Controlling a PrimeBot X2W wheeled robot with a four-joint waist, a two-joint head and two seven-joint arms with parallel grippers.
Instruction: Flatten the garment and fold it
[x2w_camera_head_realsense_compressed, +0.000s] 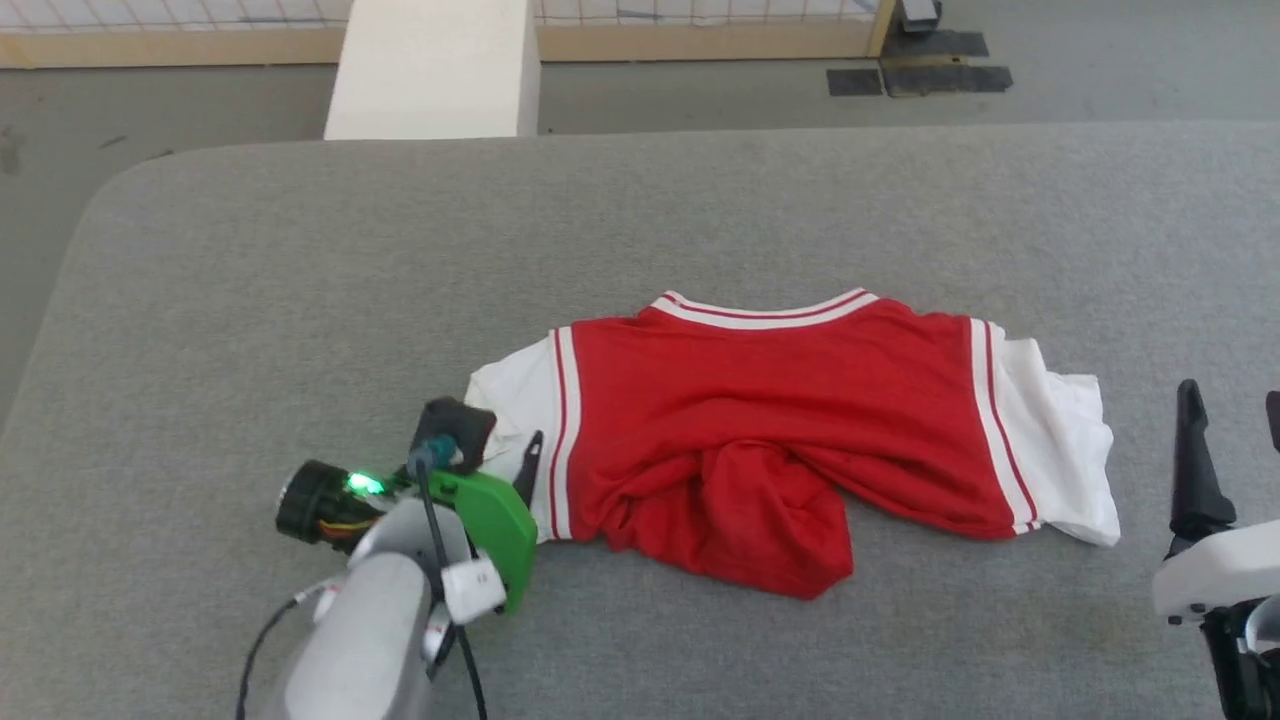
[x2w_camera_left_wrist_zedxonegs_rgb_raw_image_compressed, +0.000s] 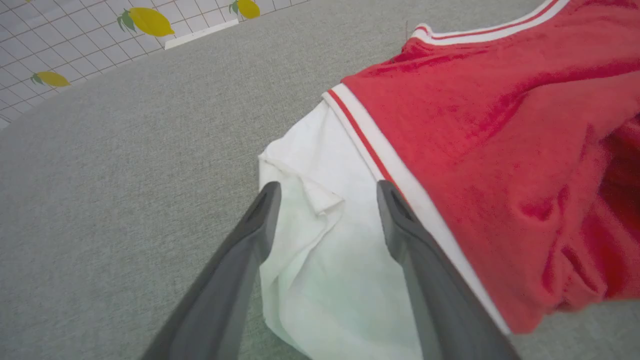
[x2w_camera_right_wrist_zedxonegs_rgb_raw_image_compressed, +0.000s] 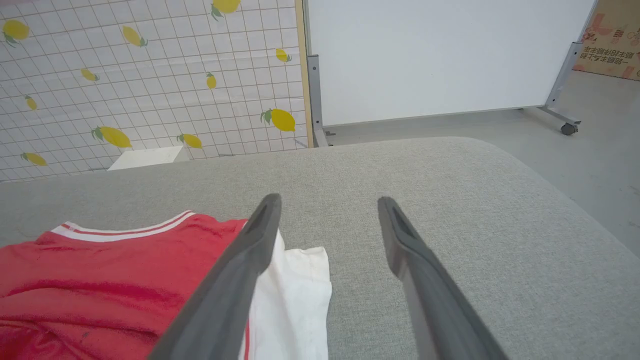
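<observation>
The garment (x2w_camera_head_realsense_compressed: 760, 400), red with white sleeves and striped trim, lies on the grey padded table (x2w_camera_head_realsense_compressed: 300, 280). Its collar points away from me and its lower part is bunched into a lump (x2w_camera_head_realsense_compressed: 760, 520) at the near side. The emblem is hidden. My left gripper (x2w_camera_head_realsense_compressed: 495, 450) is open over the white left sleeve (x2w_camera_left_wrist_zedxonegs_rgb_raw_image_compressed: 325, 260), with one finger on each side of the crumpled cloth. My right gripper (x2w_camera_head_realsense_compressed: 1230, 450) is open and holds nothing; it hovers beside the right sleeve (x2w_camera_right_wrist_zedxonegs_rgb_raw_image_compressed: 295, 300), just past its edge.
The table's rounded far-left corner (x2w_camera_head_realsense_compressed: 130, 180) and far-right corner (x2w_camera_right_wrist_zedxonegs_rgb_raw_image_compressed: 500, 155) drop to a grey floor. Beyond stand a white block (x2w_camera_head_realsense_compressed: 435, 65), a lemon-patterned wall (x2w_camera_right_wrist_zedxonegs_rgb_raw_image_compressed: 125, 75) and a white wheeled board (x2w_camera_right_wrist_zedxonegs_rgb_raw_image_compressed: 440, 55). Dark mats (x2w_camera_head_realsense_compressed: 920, 75) lie on the floor.
</observation>
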